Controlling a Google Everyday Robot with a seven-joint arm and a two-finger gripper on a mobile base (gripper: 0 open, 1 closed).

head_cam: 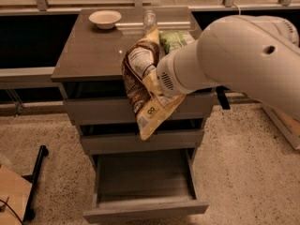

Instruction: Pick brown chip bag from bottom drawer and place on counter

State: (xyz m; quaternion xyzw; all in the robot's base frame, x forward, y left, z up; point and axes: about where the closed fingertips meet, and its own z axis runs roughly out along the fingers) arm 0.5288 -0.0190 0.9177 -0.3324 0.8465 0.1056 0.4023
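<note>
The brown chip bag [143,86] hangs in the air in front of the cabinet, its top well above the front edge of the counter [93,55] and its pale lower end over the middle drawer front. My gripper [153,78] is shut on the bag's right side and is mostly hidden behind my large white arm [234,55], which reaches in from the right. The bottom drawer [145,184] is pulled open below, and its inside looks empty.
On the counter are a white bowl [105,18] at the back left, a clear glass bottle [149,18] at the back middle, and a green-and-white bag [174,40] on the right. The two upper drawers are shut. A black stand [35,172] is on the floor at the left.
</note>
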